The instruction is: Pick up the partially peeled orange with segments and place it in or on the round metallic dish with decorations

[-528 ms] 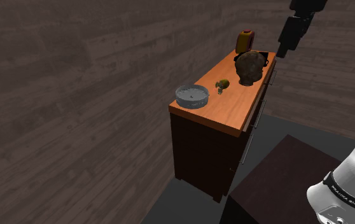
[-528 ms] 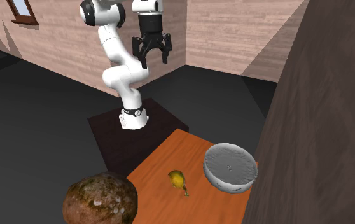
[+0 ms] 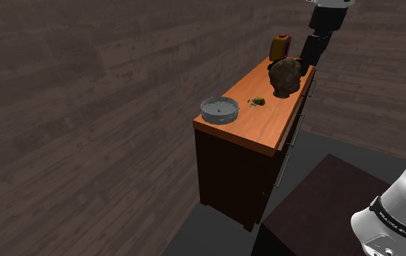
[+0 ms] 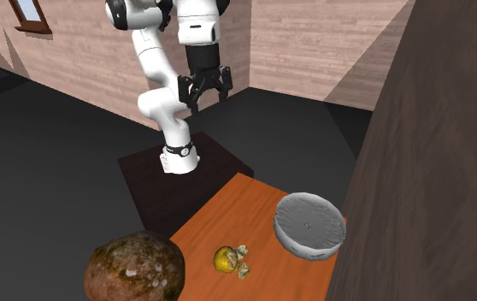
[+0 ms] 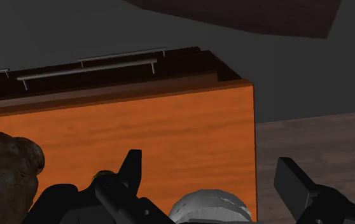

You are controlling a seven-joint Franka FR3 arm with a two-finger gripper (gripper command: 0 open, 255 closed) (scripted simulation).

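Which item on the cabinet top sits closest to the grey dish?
The small peeled orange, loose segments beside it. It lies between the round grey dish and the big brown lumpy object, which stands farther along the cabinet top.

We are looking at a dark cabinet with an orange wooden top, standing against a brown plank wall; we are seeing a dark grey floor and a small window.
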